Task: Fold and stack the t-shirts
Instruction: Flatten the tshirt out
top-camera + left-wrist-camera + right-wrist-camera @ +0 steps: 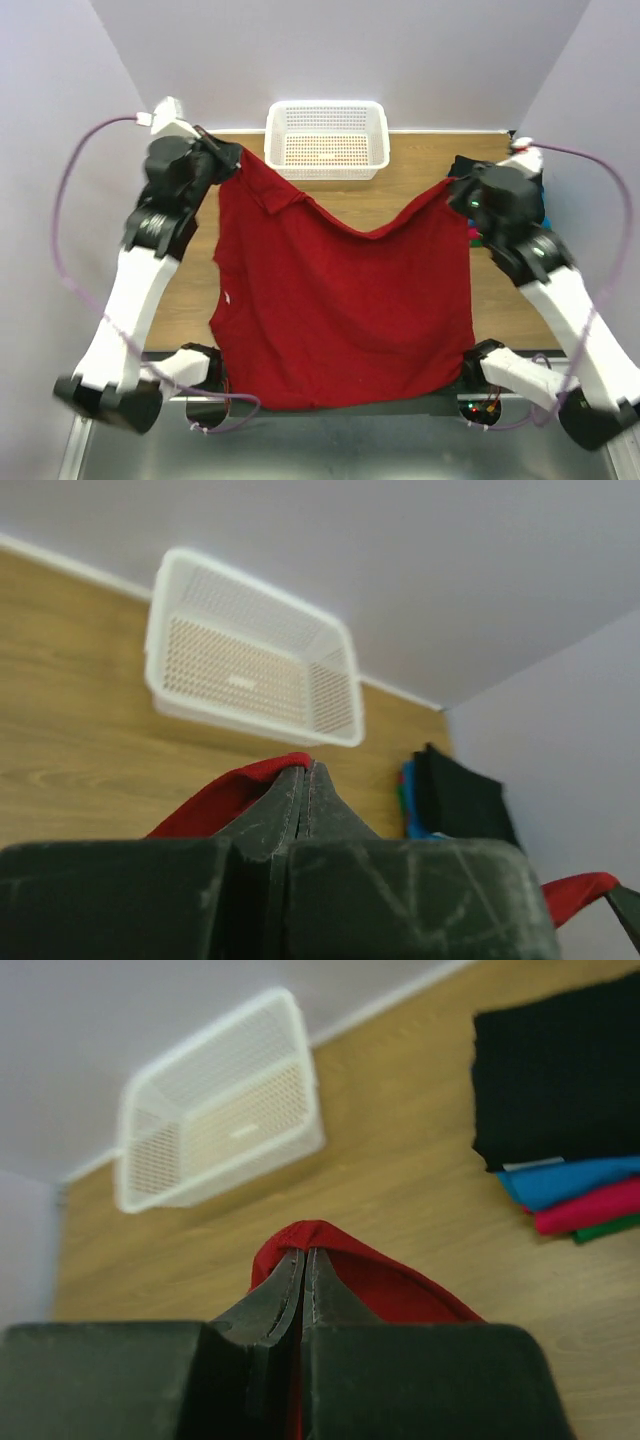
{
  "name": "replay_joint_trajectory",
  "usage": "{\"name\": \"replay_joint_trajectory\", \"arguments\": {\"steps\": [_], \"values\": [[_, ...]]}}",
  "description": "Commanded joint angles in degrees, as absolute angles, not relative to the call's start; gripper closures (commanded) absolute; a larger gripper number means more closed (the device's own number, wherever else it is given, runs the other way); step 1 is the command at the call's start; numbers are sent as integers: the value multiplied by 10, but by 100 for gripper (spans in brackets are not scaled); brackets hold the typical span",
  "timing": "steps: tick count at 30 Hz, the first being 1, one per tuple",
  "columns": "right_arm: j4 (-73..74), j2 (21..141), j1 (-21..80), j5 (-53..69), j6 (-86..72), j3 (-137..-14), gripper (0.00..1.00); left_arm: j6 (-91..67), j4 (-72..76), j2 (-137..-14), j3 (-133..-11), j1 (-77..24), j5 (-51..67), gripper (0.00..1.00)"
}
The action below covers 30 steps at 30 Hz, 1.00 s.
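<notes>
A dark red t-shirt point(345, 310) hangs spread between both grippers, high over the table, its lower edge draped past the table's near edge. My left gripper point(232, 158) is shut on its upper left corner; red cloth point(225, 800) shows at the pinched tips point(305, 770). My right gripper point(455, 190) is shut on the upper right corner; red cloth point(400, 1285) folds over its tips point(303, 1255). The shirt's top edge sags between them. A stack of folded t-shirts, black point(560, 1070) on top, then blue point(575, 1185), magenta point(590, 1210) and green, lies at the right; it also shows in the left wrist view point(455, 795).
A white perforated basket point(327, 138) stands at the back middle of the wooden table point(410, 195), seen also in the left wrist view point(250, 670) and the right wrist view point(215, 1100). Grey walls close in the back and sides.
</notes>
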<state>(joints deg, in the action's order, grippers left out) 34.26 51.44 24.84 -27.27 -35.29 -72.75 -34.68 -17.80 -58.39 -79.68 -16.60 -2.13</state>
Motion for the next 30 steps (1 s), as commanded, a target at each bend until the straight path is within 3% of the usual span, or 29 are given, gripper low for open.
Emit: {"name": "replay_joint_trajectory", "arguments": {"steps": [1,4,8,16,24,30], "values": [[228,594,246,-366,-343,-673,99,-332,-39,-658,-732,-119,-24,100],[165,669,211,-347,-338,-656,100,-332,20,-742,-704,-80,14,100],[92,778,108,-193,-334,-642,99,-324,57,-851,-715,-48,78,100],[54,940,68,-120,-286,-706,99,-316,81,-996,-774,-25,126,100],[47,976,57,-87,-274,-727,100,-310,84,-996,-761,-20,137,100],[49,927,58,-87,-266,-681,100,-318,76,-910,-660,-21,125,100]]}}
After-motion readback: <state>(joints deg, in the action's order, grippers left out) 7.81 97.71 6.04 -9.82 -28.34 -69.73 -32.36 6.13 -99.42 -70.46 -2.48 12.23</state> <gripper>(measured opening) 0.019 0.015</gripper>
